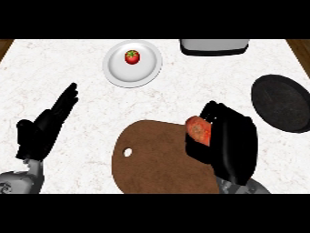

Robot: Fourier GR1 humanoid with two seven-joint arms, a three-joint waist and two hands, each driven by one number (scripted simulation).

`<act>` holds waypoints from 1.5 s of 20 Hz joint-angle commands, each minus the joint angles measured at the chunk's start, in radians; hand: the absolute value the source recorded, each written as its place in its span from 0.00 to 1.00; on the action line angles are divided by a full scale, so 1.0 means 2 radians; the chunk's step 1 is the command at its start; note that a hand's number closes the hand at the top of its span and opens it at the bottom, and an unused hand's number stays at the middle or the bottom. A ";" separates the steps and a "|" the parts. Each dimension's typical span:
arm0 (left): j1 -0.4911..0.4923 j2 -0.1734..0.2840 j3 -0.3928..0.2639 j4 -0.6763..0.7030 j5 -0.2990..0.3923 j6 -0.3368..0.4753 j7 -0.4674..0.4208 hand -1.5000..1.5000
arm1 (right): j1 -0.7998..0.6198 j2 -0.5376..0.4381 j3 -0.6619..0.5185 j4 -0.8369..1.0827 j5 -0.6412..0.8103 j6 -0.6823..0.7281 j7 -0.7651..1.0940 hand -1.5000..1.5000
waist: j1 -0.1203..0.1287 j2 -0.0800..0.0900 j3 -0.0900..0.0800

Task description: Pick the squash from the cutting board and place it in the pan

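Head view shows the right hand (227, 143) curled round the orange-red squash (198, 129) at the right edge of the brown cutting board (154, 159). Well apart to the right lies the black pan (285, 103). At the left, the left hand (47, 125) rests open. A tomato (132, 57) sits on a white plate (132, 76).

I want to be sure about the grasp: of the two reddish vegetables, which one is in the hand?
The squash over the cutting board: the right hand curls around it. The tomato lies untouched on the white plate.
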 commanded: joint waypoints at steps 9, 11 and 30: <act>-0.019 -0.006 0.006 -0.028 -0.004 -0.017 0.025 0.50 | 0.070 -0.050 -0.161 0.021 -0.104 -0.178 -0.113 1.00 | 0.020 0.007 0.001; -0.021 -0.018 0.003 0.019 -0.019 -0.018 -0.007 0.50 | 0.073 -0.066 -0.185 0.058 -0.121 -0.194 -0.149 1.00 | 0.019 0.007 0.000; -0.015 -0.045 -0.001 -0.012 -0.040 -0.037 0.013 0.50 | -0.091 -0.160 -0.379 0.496 -0.285 -0.315 -0.474 1.00 | 0.024 0.008 0.001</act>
